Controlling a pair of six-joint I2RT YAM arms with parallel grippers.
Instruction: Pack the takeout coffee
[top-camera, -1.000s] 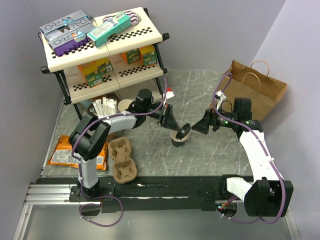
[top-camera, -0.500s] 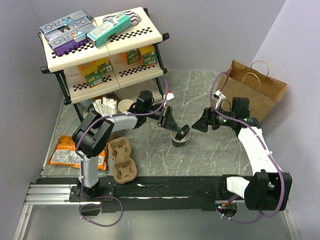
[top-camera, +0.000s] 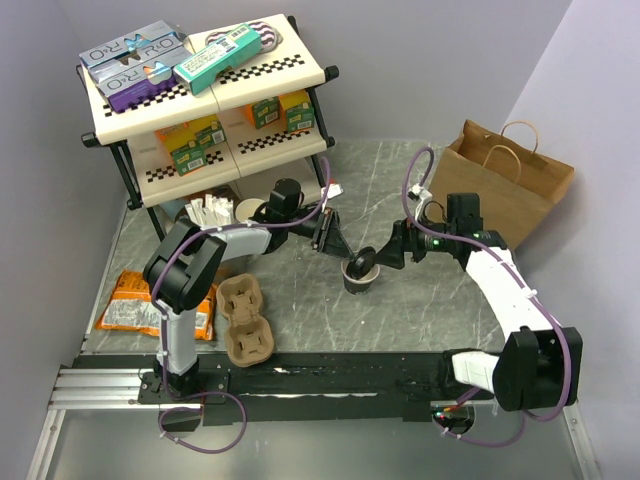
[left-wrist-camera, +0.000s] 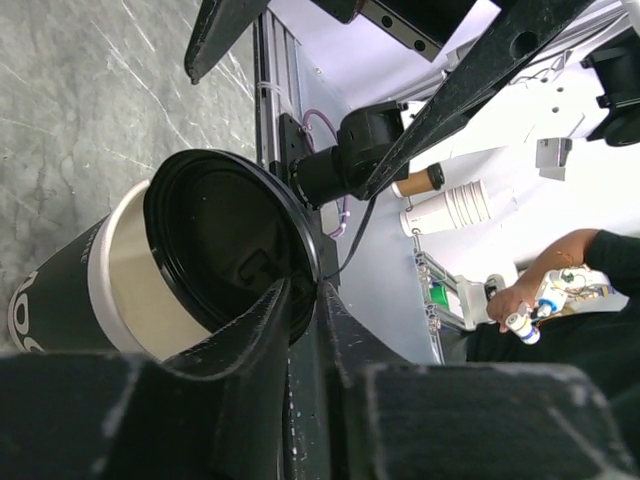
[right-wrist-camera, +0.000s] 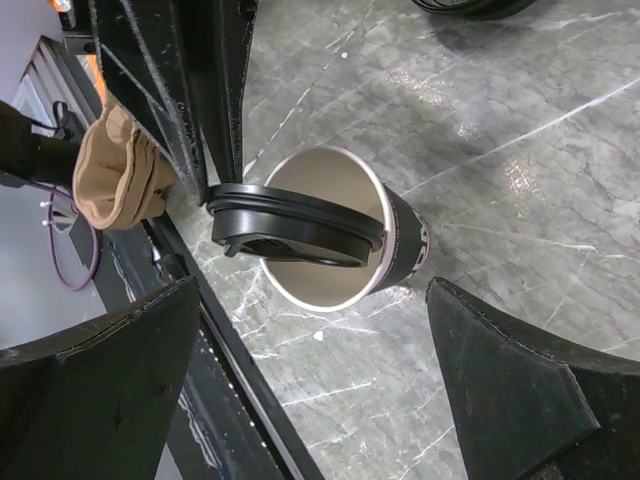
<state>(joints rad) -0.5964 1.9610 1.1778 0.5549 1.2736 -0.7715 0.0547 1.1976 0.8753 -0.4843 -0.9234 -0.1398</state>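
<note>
The takeout coffee (top-camera: 357, 277) stands mid-frame in the overhead view with its black lid (right-wrist-camera: 297, 232) tilted across the mouth, the left gripper (left-wrist-camera: 300, 300) narrow at the lid's edge (grip unclear) and the right gripper (top-camera: 385, 256) wide open just beside the cup, so lidding seems unfinished and the lid likely needs pressing flat.

On my overhead feed both arms share one build. The left arm (top-camera: 240, 240) and right arm (top-camera: 505, 290) have smooth white link shells between chunky black joint housings. A thin purple cable (top-camera: 406, 188) runs in loose loops along each. Small green lights glow on the right arm's black wrist block (top-camera: 437, 243). The left fingers (left-wrist-camera: 250, 340) are matte black with a rough, grainy surface. The right fingers (right-wrist-camera: 110, 390) are broad black wedges with the same texture.
</note>
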